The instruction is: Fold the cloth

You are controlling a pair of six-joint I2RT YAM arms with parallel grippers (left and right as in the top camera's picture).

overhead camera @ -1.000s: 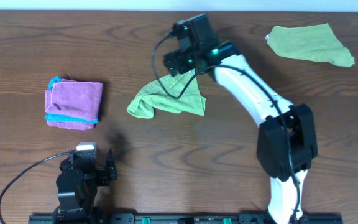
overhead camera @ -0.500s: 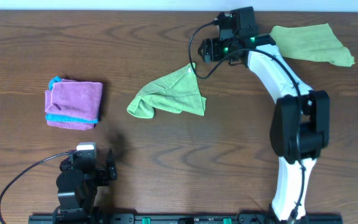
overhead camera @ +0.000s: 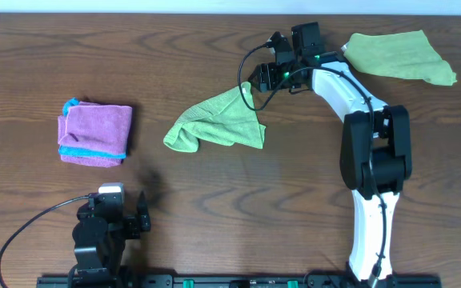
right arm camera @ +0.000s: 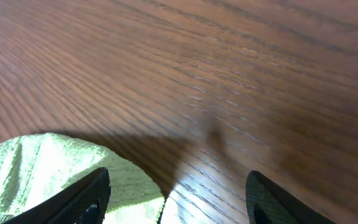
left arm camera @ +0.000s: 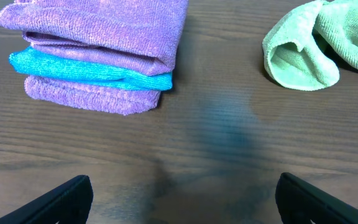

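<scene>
A crumpled light green cloth [overhead camera: 214,122] lies mid-table, one corner pointing up-right. My right gripper [overhead camera: 261,78] hovers open and empty just beyond that corner; in the right wrist view [right arm camera: 178,202] the cloth's corner [right arm camera: 55,168] lies by the left finger. A second green cloth [overhead camera: 397,54] lies at the far right. A folded purple cloth with a blue one in it [overhead camera: 94,133] sits at the left. My left gripper [overhead camera: 126,220] rests open and empty near the front edge; its view [left arm camera: 182,199] shows the purple stack [left arm camera: 98,56] and the green cloth's rolled end [left arm camera: 300,59] ahead.
A black cable [overhead camera: 250,68] loops off the right arm above the green cloth's corner. A cable [overhead camera: 30,228] trails from the left arm at the front left. Bare wood lies between the cloths.
The right gripper went from over the green cloth's upper corner a short way to the right, then came back a little left toward the corner. It is open and empty. The left arm has not moved.
</scene>
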